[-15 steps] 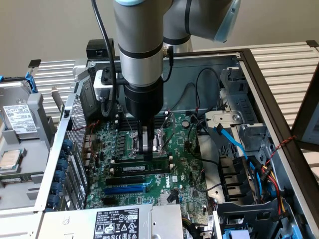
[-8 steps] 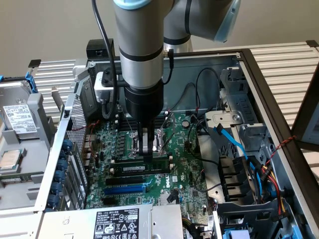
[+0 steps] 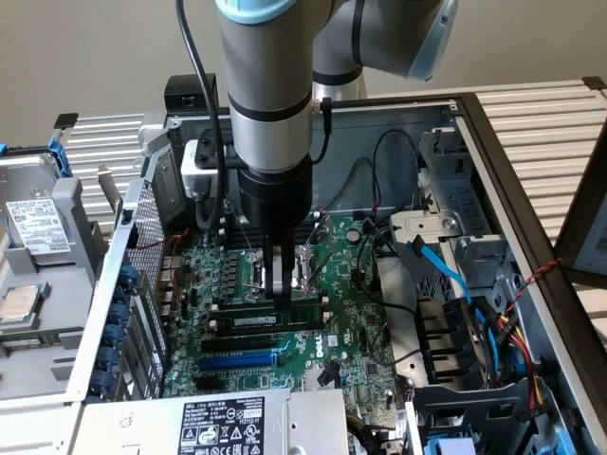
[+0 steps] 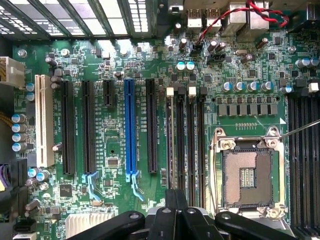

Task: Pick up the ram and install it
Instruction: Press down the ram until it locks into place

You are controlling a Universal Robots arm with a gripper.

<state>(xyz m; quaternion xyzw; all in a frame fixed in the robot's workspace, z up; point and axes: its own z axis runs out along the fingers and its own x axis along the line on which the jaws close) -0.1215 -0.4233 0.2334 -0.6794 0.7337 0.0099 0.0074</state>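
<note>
Ram [image 3: 268, 320]: lying lengthwise in a black memory slot on the green motherboard [image 3: 356, 327], just beyond the blue expansion slot [image 3: 237, 360] toward the far side, white label strip showing. Claw [image 3: 280, 289]: closed, fingers together, pressing down onto the stick's top edge near its middle. Sitting just behind, toward the far side: bare processor socket [image 3: 280, 265]. Housing everything: open computer case [image 3: 493, 142].

Even bright light, glare on slats [image 4: 115, 15] (wrist view), soft shadows.

Plain beige wall [image 3: 85, 57], white slatted tabletop [image 3: 541, 123]
</note>
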